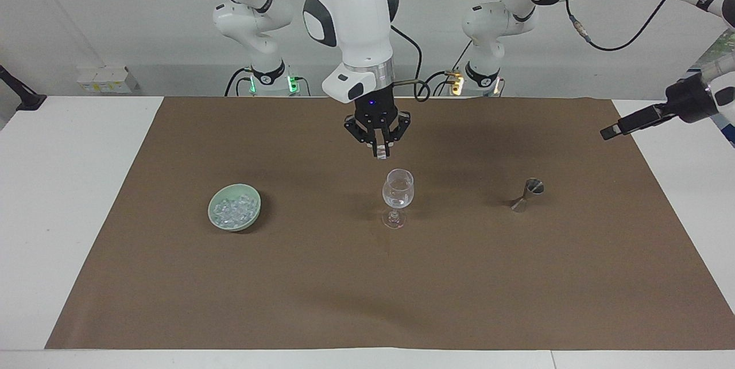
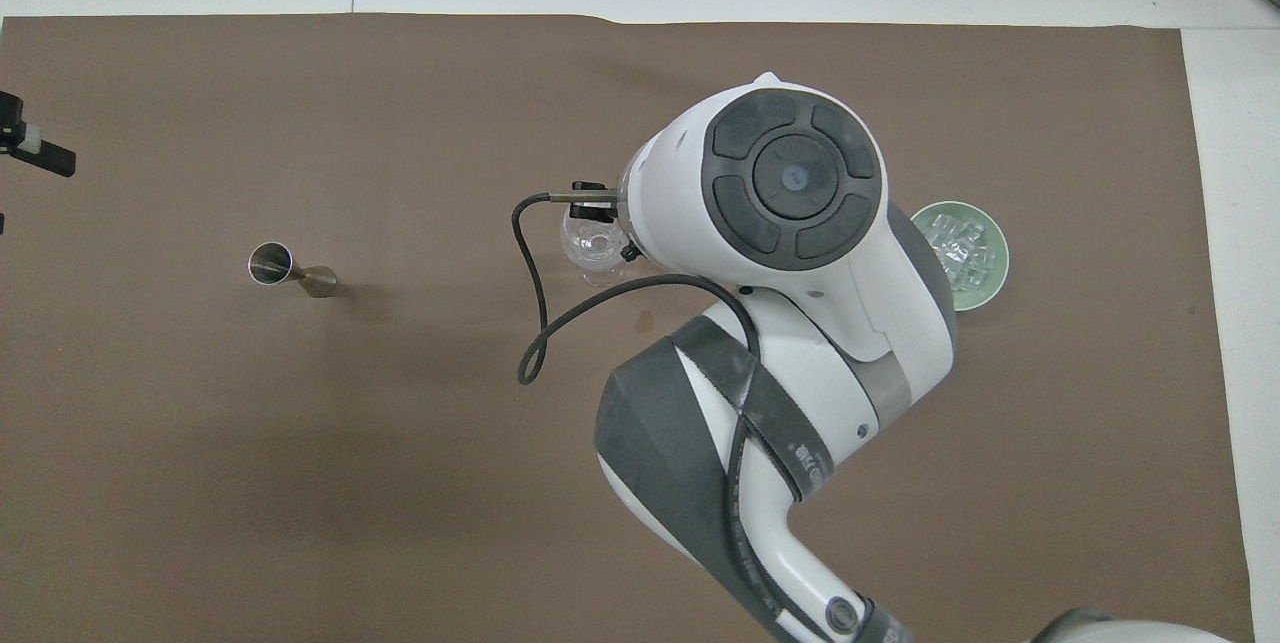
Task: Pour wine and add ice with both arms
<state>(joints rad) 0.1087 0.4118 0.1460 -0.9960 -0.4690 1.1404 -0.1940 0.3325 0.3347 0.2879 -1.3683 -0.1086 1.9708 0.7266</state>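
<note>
Bright, even light (shadows soft, perhaps overhead).

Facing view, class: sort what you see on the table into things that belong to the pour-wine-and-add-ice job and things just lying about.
Belongs to the job:
- ice chunk held in the shut right gripper, above the glass
- wine glass
- green bowl of ice
- metal jigger
- left gripper, open, moving back over the table's edge

Just lying about:
- brown mat
- small white box
</note>
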